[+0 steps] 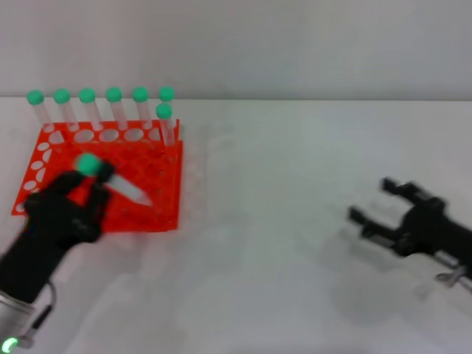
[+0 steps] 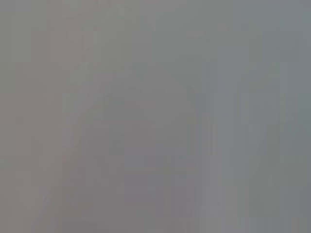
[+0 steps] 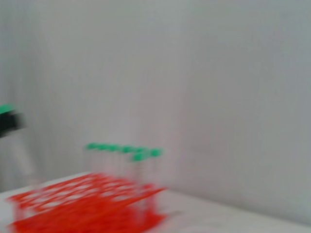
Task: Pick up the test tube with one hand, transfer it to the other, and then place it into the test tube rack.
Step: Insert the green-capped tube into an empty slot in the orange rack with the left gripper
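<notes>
The orange-red test tube rack [image 1: 140,199] stands at the left of the white table and also shows in the right wrist view [image 3: 82,204]. Several green-capped tubes [image 1: 114,107] stand upright along its far row. My left gripper [image 1: 92,181], on the arm with the green light, is shut on a test tube [image 1: 122,186] and holds it tilted over the rack, cap [image 1: 88,164] to the left. My right gripper [image 1: 376,203] is open and empty, low over the table at the right. The left wrist view shows only grey.
The white table [image 1: 265,243] stretches between the rack and my right gripper. A pale wall [image 1: 236,44] rises behind the table's far edge.
</notes>
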{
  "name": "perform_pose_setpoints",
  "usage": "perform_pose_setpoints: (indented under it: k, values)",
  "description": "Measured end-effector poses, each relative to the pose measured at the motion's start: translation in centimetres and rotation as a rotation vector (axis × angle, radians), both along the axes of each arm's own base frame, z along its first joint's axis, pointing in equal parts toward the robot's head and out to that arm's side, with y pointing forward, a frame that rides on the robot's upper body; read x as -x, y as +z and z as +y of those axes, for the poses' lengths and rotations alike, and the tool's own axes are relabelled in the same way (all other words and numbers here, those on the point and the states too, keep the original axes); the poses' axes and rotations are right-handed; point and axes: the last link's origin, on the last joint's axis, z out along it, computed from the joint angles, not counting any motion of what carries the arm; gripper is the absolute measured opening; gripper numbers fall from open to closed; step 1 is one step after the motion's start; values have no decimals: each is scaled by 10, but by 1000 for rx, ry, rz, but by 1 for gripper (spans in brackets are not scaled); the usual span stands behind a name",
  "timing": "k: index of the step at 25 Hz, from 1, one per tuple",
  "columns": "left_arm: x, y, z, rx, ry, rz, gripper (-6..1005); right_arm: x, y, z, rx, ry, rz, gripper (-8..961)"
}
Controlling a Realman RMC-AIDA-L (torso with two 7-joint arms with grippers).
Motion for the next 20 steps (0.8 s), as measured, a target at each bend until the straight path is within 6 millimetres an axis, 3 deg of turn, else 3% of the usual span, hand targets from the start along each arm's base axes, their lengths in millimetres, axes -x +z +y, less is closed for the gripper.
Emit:
perform_pose_setpoints:
  k: [1, 3, 8, 15, 20]
  values:
    - [0, 0, 0, 0, 0, 0, 240, -5, 7, 1, -28, -18, 15, 801]
    - [11, 12, 3, -71, 67, -4, 241, -13, 19, 2, -84, -50, 35, 823]
    - [12, 16, 23, -96, 110, 3, 242, -28, 41, 6, -207, -108, 54, 855]
    - [8, 15, 61, -95, 203, 8, 244, -29, 48, 10, -261, -109, 49, 854]
    - [0, 17, 77, -100, 206, 12, 245, -29, 52, 13, -291, -117, 61, 853]
